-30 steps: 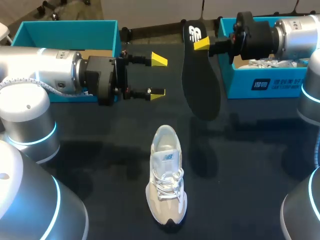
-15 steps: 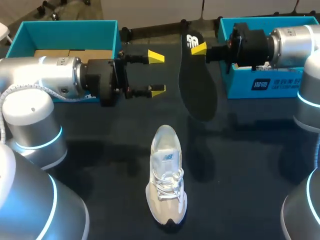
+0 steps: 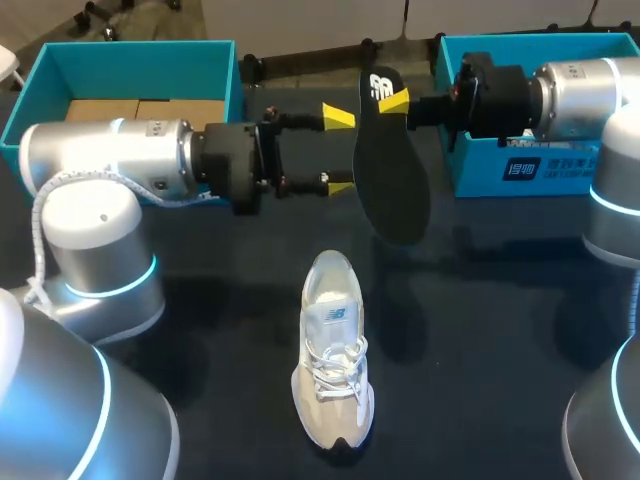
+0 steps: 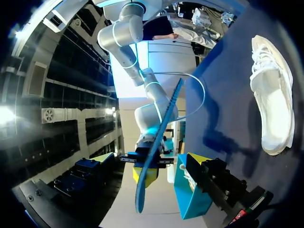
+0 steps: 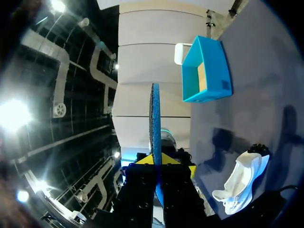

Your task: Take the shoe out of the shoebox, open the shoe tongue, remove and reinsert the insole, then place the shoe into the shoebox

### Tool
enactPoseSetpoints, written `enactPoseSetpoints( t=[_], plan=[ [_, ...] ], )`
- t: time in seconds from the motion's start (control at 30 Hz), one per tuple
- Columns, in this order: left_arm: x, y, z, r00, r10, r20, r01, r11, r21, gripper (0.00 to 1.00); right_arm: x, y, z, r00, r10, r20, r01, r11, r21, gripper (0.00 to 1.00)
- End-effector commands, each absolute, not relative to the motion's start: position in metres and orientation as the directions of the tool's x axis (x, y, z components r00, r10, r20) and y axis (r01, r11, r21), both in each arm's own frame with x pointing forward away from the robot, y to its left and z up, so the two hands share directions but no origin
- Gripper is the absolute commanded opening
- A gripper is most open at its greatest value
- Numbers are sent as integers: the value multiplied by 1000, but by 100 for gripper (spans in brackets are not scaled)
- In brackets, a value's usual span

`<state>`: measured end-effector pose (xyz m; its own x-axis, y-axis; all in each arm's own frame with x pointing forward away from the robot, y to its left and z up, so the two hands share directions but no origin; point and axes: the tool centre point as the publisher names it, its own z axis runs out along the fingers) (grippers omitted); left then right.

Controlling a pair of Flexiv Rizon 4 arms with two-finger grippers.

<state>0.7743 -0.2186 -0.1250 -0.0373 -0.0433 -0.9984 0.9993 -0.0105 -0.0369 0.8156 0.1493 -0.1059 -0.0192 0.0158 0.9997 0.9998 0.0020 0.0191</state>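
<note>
The black insole [image 3: 391, 170] hangs upright over the table's far middle, and my right gripper [image 3: 393, 100] is shut on its heel end. In the right wrist view the insole [image 5: 155, 118] stands edge-on between the shut yellow tips [image 5: 155, 159]. My left gripper [image 3: 341, 152] is open just beside the insole's left edge, one tip high and one low. From the left wrist the insole [image 4: 159, 142] shows edge-on ahead, between the spread fingers. The white shoe [image 3: 332, 360] lies on the dark table below the insole, toe toward me, also seen as the shoe [image 4: 273, 95] and the shoe [image 5: 240, 183].
A teal shoebox [image 3: 135, 55] with cardboard inside stands at the back left, behind my left arm. A second teal shoebox [image 3: 530, 165] with white paper in it stands at the back right, under my right arm. Bare dark table surrounds the shoe.
My left arm has reached rightward, bringing its open fingers up to the insole's edge. The right arm has shifted the held insole slightly left. The shoe has not moved.
</note>
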Motion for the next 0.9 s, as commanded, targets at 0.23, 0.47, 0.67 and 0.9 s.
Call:
enactPoseSetpoints(
  t=[0.23, 0.47, 0.67, 0.9],
  plan=[
    [783, -243, -130, -51, -63, -997, 999, -18, -50, 100, 816, 151, -106, -19, 18, 1000, 1000, 1, 19, 0],
    [774, -250, -126, -44, -61, -997, 999, -25, -42, 100, 816, 151, -106, -19, 18, 1000, 1000, 1, 19, 0],
    [769, -250, -119, -33, -64, -997, 999, -26, -31, 100, 816, 151, -106, -19, 18, 1000, 1000, 1, 19, 0],
    [767, -251, -112, -24, -69, -997, 999, -29, -22, 100, 816, 151, -106, -19, 18, 1000, 1000, 1, 19, 0]
  ],
)
